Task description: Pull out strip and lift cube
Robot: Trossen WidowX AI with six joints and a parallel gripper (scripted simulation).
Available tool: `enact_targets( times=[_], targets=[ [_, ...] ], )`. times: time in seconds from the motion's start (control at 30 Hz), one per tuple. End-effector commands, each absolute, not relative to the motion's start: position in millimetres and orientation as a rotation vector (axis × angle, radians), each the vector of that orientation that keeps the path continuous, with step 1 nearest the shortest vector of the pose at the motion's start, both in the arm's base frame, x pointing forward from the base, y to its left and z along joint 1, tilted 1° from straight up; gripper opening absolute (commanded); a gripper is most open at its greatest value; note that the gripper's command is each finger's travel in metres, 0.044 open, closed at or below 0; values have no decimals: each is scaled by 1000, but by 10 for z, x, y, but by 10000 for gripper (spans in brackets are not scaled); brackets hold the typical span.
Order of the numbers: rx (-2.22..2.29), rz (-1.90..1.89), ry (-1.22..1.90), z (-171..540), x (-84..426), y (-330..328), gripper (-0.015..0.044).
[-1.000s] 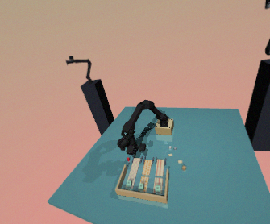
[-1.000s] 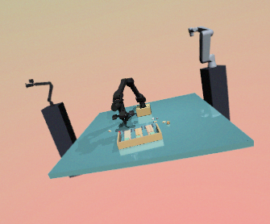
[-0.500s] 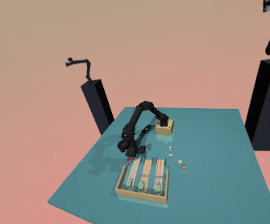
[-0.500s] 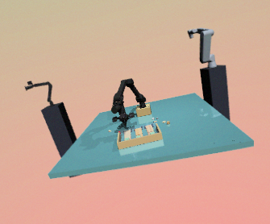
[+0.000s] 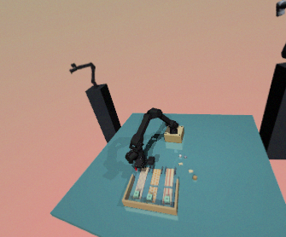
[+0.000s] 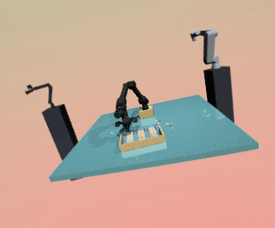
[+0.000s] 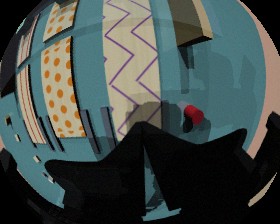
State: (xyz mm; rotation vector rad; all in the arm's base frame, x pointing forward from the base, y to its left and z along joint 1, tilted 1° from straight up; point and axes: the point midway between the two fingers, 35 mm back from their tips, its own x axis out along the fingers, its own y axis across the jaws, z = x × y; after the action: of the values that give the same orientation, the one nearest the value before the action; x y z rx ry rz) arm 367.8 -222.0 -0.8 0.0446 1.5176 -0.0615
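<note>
A teal table top (image 5: 224,170) is seen set against a plain backdrop that is graded from olive-tan at the top to salmon pink below; no walls, windows or floor line can be made out. Two dark rectangular pillars are stood beside the table: one (image 5: 103,111) at its far left edge, another (image 5: 283,111) at the right. Each is topped by a small mounted fixture, dark on the left pillar, pale grey on the right. Soft shadows are cast leftward on the table top, and faint reflections are shown on its surface.
</note>
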Motion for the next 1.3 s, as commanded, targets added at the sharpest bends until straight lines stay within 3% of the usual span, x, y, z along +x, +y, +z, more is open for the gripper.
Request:
enact_targets(
  times=[0.0,1.27],
  targets=[
    [43,-55,1530,-111,3654,-2214,0],
    [43,-55,1530,-290,3655,-2213,0]
  ],
)
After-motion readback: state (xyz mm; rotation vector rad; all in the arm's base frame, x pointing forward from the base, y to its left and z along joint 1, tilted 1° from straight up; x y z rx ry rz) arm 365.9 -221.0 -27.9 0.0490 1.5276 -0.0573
